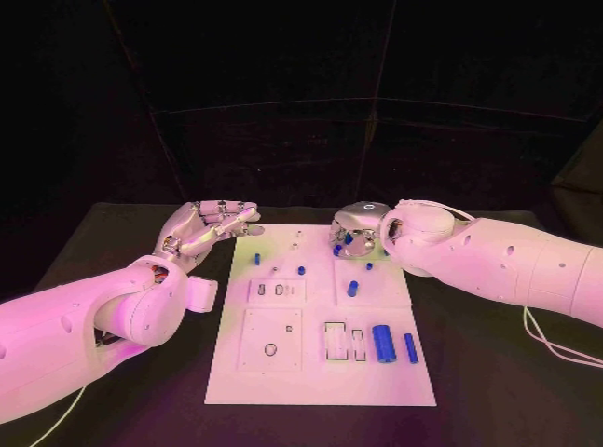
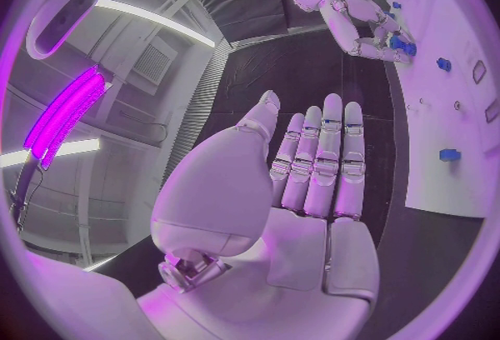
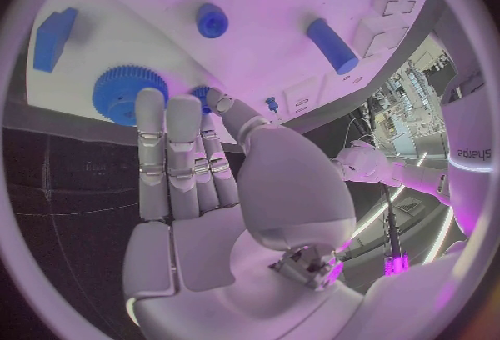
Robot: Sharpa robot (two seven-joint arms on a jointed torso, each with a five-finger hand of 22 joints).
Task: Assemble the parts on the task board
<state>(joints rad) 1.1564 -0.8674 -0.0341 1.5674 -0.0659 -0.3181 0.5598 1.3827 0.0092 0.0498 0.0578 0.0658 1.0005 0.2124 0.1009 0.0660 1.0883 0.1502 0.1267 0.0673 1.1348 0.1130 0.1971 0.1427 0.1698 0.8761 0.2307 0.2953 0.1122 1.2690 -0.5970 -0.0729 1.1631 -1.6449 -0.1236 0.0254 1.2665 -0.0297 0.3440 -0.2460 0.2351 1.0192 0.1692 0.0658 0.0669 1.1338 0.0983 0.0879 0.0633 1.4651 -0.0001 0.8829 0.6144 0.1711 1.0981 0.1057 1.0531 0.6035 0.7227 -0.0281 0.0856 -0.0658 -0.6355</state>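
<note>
The white task board (image 1: pixel 315 372) lies in the middle of the black table. My right hand (image 1: pixel 358 233) hangs over the board's far edge, and its thumb and a fingertip close on a small blue part (image 3: pixel 199 93) beside a blue gear (image 3: pixel 130 92). The left wrist view shows that part (image 2: pixel 402 45) at the right hand's (image 2: pixel 365 19) fingertips. My left hand (image 1: pixel 207 228) floats by the board's far left corner, fingers straight and holding nothing; the left wrist view shows it (image 2: pixel 312 173) flat. Other blue parts (image 1: pixel 352 289) stand on the board.
Two blue cylinders (image 1: pixel 382 343) (image 1: pixel 410 347) lie on the board's near right part, beside a rectangular slot (image 1: pixel 335 340). Small blue pegs (image 1: pixel 257 258) (image 1: pixel 301 270) stand in the far left part. A cable (image 1: pixel 563 349) trails on the table at the right.
</note>
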